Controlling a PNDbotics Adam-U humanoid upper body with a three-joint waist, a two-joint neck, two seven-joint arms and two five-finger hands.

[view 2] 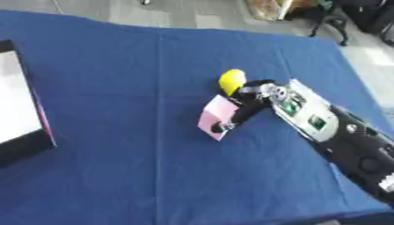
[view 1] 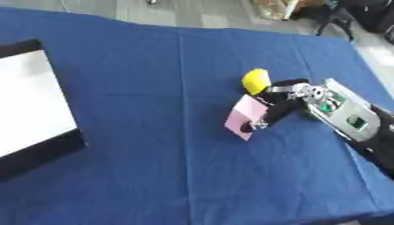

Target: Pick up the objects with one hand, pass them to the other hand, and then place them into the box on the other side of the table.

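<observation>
Right hand [view 1: 281, 103] reaching in from the right over a blue table [view 1: 154, 167], its dark fingers [view 2: 238, 115] extended down across a pink block [view 1: 246, 115] that lies just beside a yellow object [view 1: 256, 80]; whether the fingers pinch the block or merely rest on it cannot be told, nor whether the block is lifted or flat on the cloth. Stage of task, as judged: the opening pick-up only; no hand-over has been made, and both block and yellow object are well apart from the box [view 1: 34, 105], a white-floored, black-rimmed tray at the left edge; transfer to the other hand and placing remain for both. Left hand absent from both views; the box is cut off by the frame on its left; the yellow object's form is unclear beyond a rounded shape; the hand hides part of the block's right edge
</observation>
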